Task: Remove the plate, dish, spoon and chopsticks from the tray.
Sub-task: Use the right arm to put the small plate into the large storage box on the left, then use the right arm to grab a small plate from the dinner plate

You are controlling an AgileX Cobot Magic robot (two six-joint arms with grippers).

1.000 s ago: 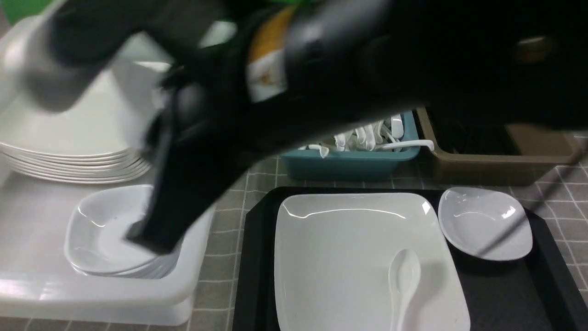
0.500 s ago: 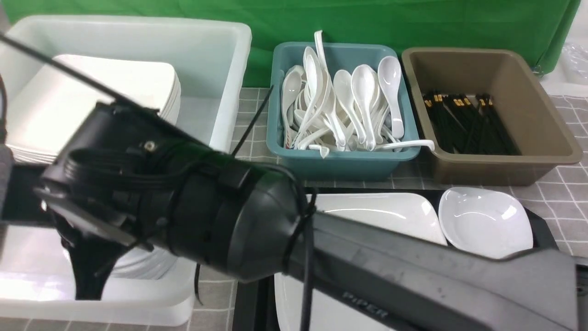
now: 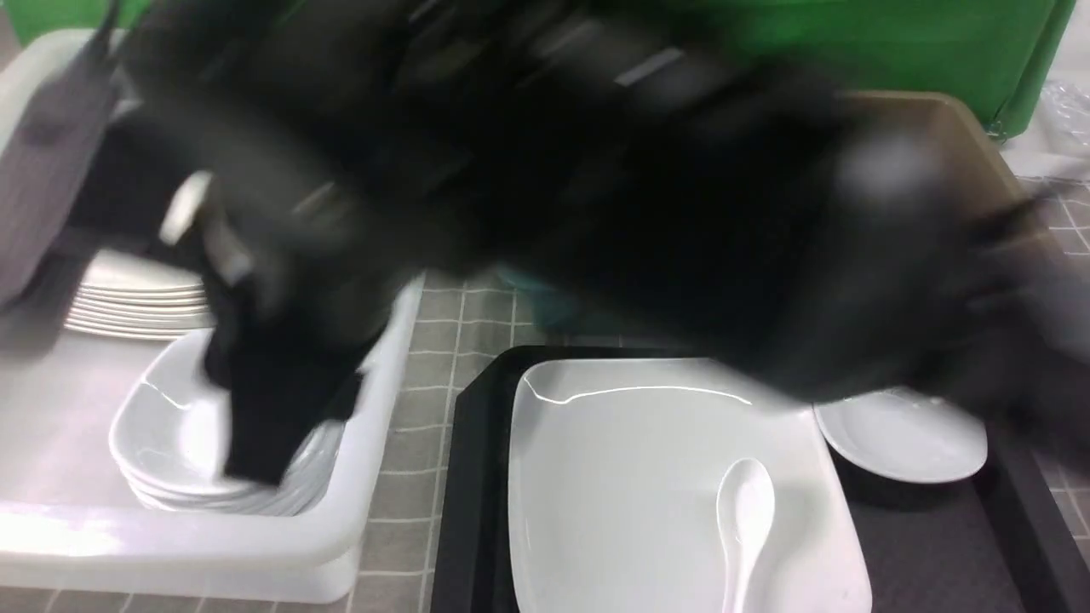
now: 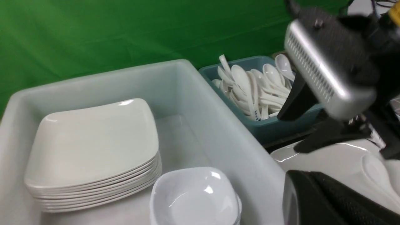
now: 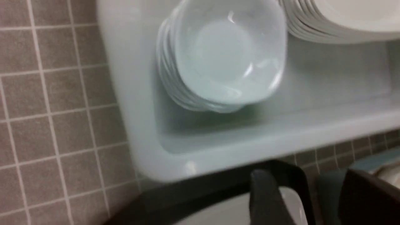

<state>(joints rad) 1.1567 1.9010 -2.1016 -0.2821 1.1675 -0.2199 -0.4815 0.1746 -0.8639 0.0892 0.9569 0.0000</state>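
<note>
The black tray [image 3: 477, 477] holds the big white plate [image 3: 630, 477], and the white spoon [image 3: 745, 511] lies on the plate's near right part. The small dish [image 3: 903, 438] rests on the tray to the right of the plate, partly behind my blurred right arm. No chopsticks show in any view. My right gripper [image 5: 315, 200] is open and empty above the small dishes in the white tub, and it also shows in the left wrist view [image 4: 312, 122]. My left gripper [image 4: 300, 193] is shut and empty beside the stacked dishes.
A white tub [image 3: 375, 477] left of the tray holds a stack of plates [image 4: 90, 147] and a stack of small dishes [image 5: 225, 59]. A teal tub of spoons [image 4: 262, 84] stands behind the tray. A brown tub [image 3: 962, 145] shows at the far right. The blurred arm hides the middle.
My right arm is still over the white tub. Its jaws have opened, and nothing is in them.
</note>
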